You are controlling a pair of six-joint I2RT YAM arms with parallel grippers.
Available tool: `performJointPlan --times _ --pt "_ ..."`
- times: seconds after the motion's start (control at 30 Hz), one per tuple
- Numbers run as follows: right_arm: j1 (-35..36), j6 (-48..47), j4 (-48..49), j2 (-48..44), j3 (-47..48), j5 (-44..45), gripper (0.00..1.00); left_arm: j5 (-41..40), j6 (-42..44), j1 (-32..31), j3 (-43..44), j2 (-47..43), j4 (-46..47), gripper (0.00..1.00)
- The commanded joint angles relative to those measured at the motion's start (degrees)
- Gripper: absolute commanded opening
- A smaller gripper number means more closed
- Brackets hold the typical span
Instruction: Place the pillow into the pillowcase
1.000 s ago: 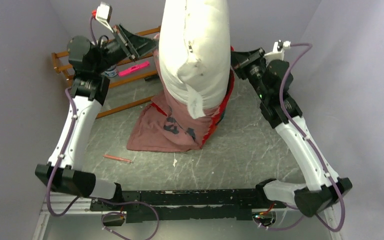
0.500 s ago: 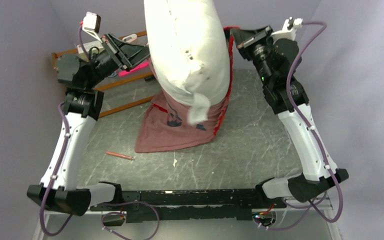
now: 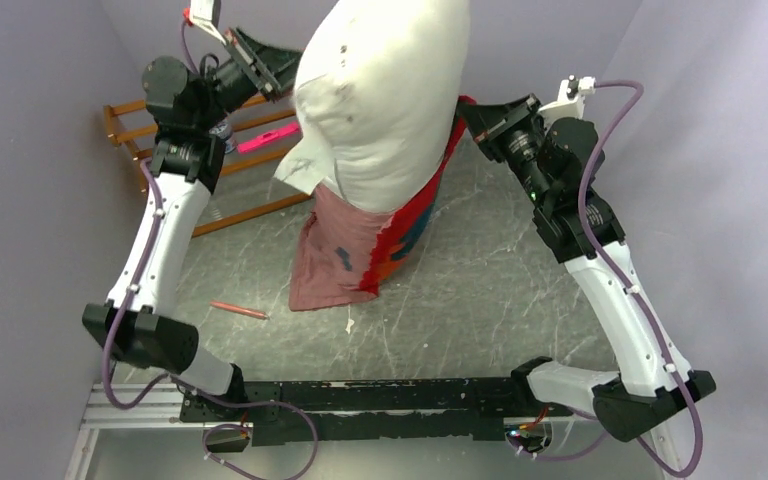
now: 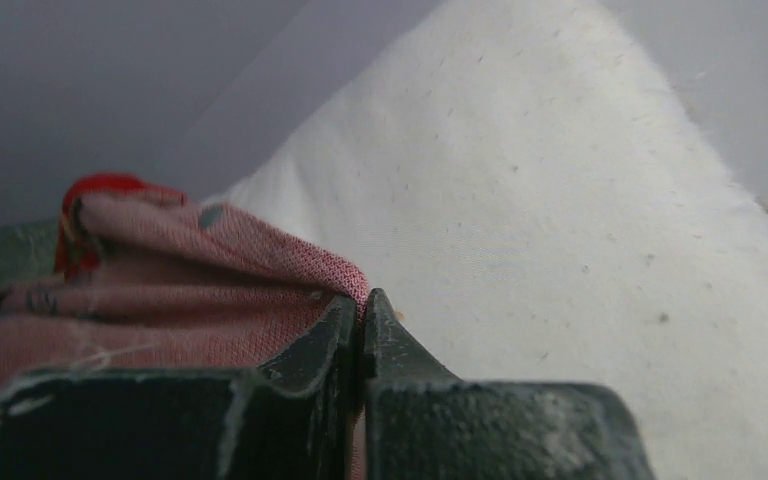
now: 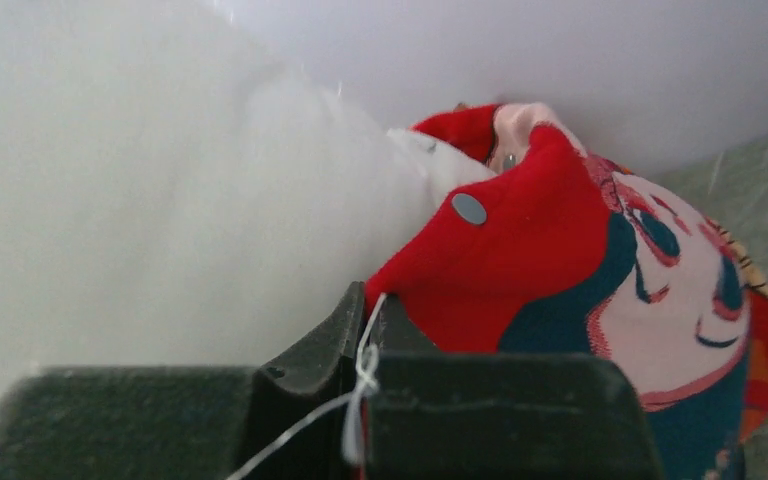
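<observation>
My left gripper (image 4: 363, 305) is pressed together on a fold of the large red fabric pillowcase (image 3: 360, 250), pinching its paler pink reverse. My right gripper (image 5: 368, 300) is clamped on the same case's red hem, with a loose white thread caught at its tips. The only markings I can make out are in the print. My right wrist view alone shows a cartoon face with teal hair and, on the hem, a small round grey snap (image 5: 468, 208). My left wrist view gives pink weave with red trim and dark print patches against white cloth. The overhead view alone shows the whole: the plump white rectangular pillow (image 3: 380, 100), flecked with dark specks, stands on end at 12 o'clock over the grey marbled table (image 3: 480, 290). Its lower end is inside the case mouth and most of it rises above. The case hangs between my grippers, its bottom lying on the table near the centre. A wooden rack (image 3: 125, 120) sits at 10 o'clock and a thin orange stick (image 3: 238, 312) at 8 o'clock.
</observation>
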Motion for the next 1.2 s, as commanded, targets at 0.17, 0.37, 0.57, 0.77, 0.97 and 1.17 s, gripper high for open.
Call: performJointPlan --times 0.17,0.37,0.57,0.77,0.97,1.17 --pt "-2.4 -7.9 2.1 15.0 33.9 3.3 0.0 -5.5 -0.7 -0.8 -21.3 -26.1 5.4 0.05" --pt "-2.3 -4.7 5.9 9.6 22.0 -9.4 0.0 -3.0 -0.4 -0.8 -1.5 -9.7 3.8 0.05" --pt "-2.3 1.6 17.6 0.3 2.5 -21.9 0.0 -0.1 -7.7 -0.8 10.9 2.7 9.3 0.05" --pt "-2.4 4.7 22.0 6.8 13.9 -21.0 0.0 -1.4 -4.9 -1.8 -4.9 -6.9 9.9 0.05" --pt "-3.9 5.7 16.9 15.2 26.5 -10.4 0.0 -5.9 -2.5 -10.4 -22.5 -18.6 11.9 0.05" --pt "0.6 -0.7 11.5 15.8 19.0 -16.2 0.0 -10.7 2.3 -12.1 -0.6 -7.7 5.3 0.05"
